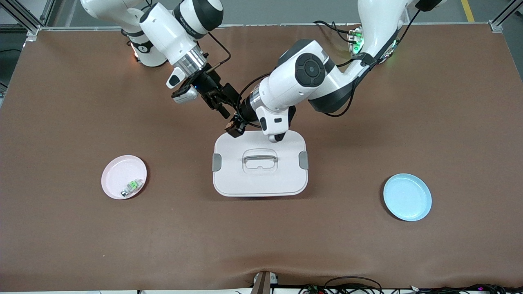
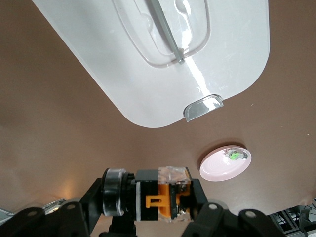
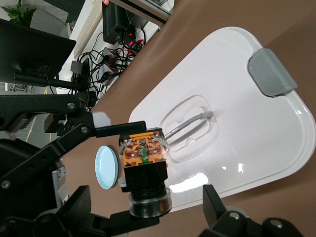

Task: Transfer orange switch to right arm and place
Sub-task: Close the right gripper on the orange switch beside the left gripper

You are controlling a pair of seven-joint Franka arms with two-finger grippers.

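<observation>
The orange switch (image 2: pixel 158 200) was a small blocky part: a black body with a round black collar at one end, an orange middle with an orange tab, and a clear, glossy end. In the right wrist view that clear end (image 3: pixel 143 150) showed orange framing and metal contacts.

It hung in the air over the 11 o'clock corner of the white lidded box (image 1: pixel 259 179), which sat mid-counter (image 1: pixel 367 253). The left pincer (image 1: pixel 235 128) was clenched on it end to end, one finger (image 2: pixel 94 200) against the collar and the other (image 2: pixel 200 195) against the clear end. The switch's long axis therefore ran from finger to finger, roughly level with the counter.

The right pincer (image 1: pixel 220 108) hung just at the 11 o'clock side of the left one, over the counter by that same corner. Its fingers (image 3: pixel 81 202) were spread wide on either side of the switch's collar end, clear of it.

At the box's 9 o'clock lay a pink plate (image 1: pixel 116 171) carrying a small green-and-white component (image 1: pixel 132 185). At the box's 4 o'clock, well apart, lay a blue plate (image 1: pixel 407 197).
</observation>
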